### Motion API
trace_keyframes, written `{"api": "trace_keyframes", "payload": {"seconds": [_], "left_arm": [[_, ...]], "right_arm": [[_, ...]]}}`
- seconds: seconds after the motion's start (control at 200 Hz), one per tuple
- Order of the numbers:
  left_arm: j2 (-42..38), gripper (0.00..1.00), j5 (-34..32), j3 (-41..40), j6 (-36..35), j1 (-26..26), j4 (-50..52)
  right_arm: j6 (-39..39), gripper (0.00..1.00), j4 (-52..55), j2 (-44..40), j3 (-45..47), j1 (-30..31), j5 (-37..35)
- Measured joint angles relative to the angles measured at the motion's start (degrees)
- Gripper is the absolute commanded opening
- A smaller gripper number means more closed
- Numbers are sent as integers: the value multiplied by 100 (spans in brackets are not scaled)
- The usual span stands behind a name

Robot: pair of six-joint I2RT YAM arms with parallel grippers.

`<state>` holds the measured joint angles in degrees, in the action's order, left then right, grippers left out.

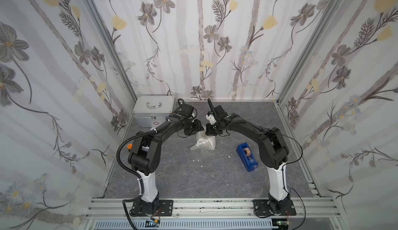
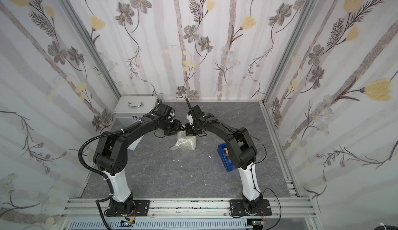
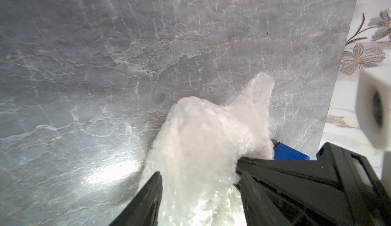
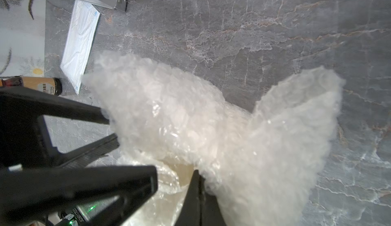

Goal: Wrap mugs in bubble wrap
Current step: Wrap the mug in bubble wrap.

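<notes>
Two sets of jaws hung over the bubble wrap [image 1: 203, 142]; right jaws were closed tight, pinching a raised fold; left jaws stood apart astride the bundle, grip impossible to tell; the mug [image 4: 184, 175] showed cream through it, in the middle of the surface [image 1: 193, 175]; blue tape dispenser [image 1: 247, 156] lay at four o'clock; metal case [image 1: 144, 110] at ten.

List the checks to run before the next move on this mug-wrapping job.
1. Right tool shut on the whitish translucent bubble wrap sheet: ok.
2. Left tool straddles the wrap; firm grip: cannot tell.
3. Small cream-white ceramic mug fully covered: cannot tell; only a cream patch shows through.
4. Blue plastic tape dispenser standing apart from the wrap: ok.
</notes>
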<state>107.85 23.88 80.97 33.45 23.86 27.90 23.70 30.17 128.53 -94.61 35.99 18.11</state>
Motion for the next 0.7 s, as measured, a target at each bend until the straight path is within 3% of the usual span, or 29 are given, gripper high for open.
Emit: {"api": "trace_keyframes", "payload": {"seconds": [0.15, 0.45, 0.7], "left_arm": [[-44, 60, 138, -22, -13, 0, -68], [140, 27, -138, 101, -256, 131, 199], [-61, 24, -614, -42, -225, 586, 413]], "right_arm": [[-24, 0, 15, 33, -52, -4, 2], [-105, 0, 138, 127, -201, -4, 24], [-293, 0, 219, 280, -358, 17, 70]]}}
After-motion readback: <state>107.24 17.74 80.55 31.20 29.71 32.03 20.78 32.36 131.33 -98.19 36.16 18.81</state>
